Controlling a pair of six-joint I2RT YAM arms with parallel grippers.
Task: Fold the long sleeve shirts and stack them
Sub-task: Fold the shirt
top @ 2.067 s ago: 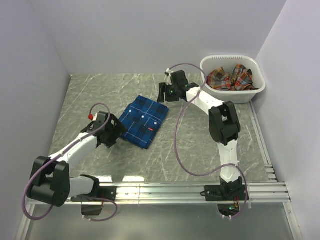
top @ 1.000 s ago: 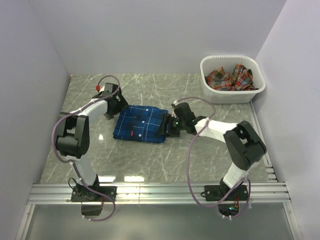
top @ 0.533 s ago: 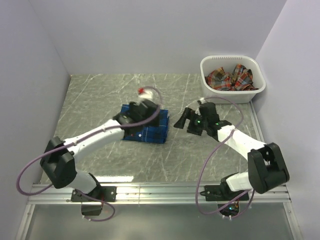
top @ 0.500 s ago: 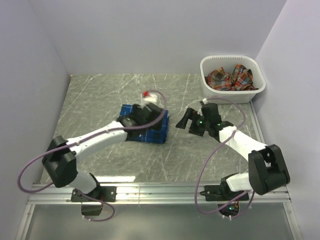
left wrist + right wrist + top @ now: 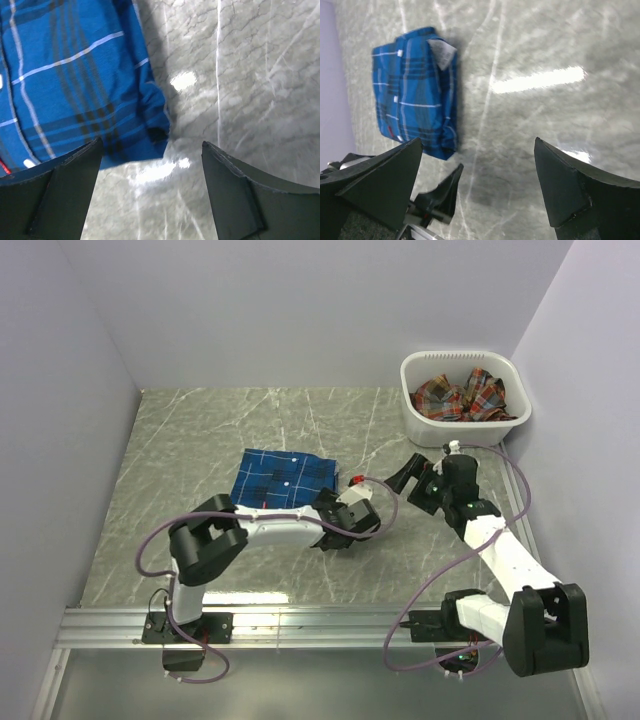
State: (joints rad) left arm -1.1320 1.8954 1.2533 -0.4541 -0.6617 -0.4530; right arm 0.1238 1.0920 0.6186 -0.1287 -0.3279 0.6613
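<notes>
**A:** How far along is the work with the long sleeve shirts?

**B:** I would say less than half. The blue shirt (image 5: 283,478) lies folded into a compact rectangle on the worktop (image 5: 200,430), a little toward 10 o'clock from the centre. The red-orange shirt (image 5: 460,395) lies crumpled inside the white basket (image 5: 465,430), in the corner at 2 o'clock. That one must be taken out, folded and put on top of the blue one, so there is no stack yet.

**A:** And the fingers? Do they hold something?

**B:** No, both are empty. The left gripper (image 5: 151,145) has its fingers spread wide. It hangs over the bare worktop at 4 o'clock from the blue shirt, just beside its corner, and I see no contact with the cloth. The right gripper (image 5: 477,142) is also wide apart, with only worktop between the fingers. It stands at 3 o'clock from the blue shirt, well apart from it, between the shirt and the basket.
</notes>
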